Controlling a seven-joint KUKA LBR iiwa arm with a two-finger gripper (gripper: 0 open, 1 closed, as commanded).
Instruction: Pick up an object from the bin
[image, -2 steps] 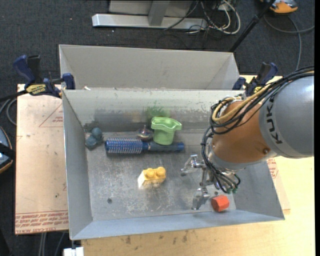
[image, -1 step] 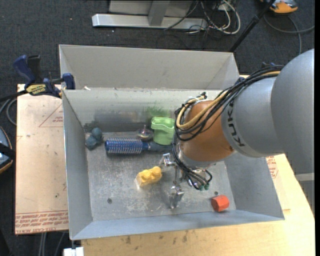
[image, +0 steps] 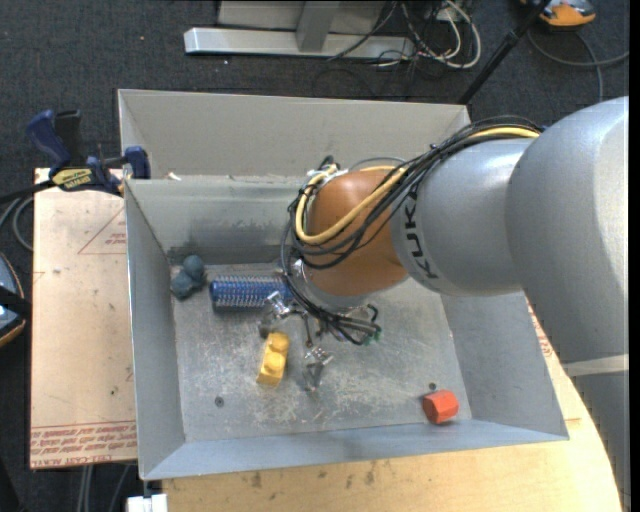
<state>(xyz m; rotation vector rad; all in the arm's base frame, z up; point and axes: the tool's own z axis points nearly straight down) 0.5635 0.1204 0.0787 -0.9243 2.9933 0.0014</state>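
Note:
My gripper (image: 296, 343) is low over the middle of the bin floor, under the arm's orange cover. Its two metal fingers stand apart, one fingertip (image: 272, 318) up-left and the other down-right, so it is open with nothing between them. A small yellow block (image: 272, 360) lies on the floor just left of the lower finger, close to it or touching it. A blue ribbed, brush-like piece (image: 243, 292) lies flat just up-left of the gripper. Further left rests a blue-grey lump (image: 187, 277).
An orange-red block (image: 439, 405) sits near the bin's front right corner. A small green bit (image: 373, 336) peeks out under the arm's cover, right of the gripper. The arm hides the bin's back right part.

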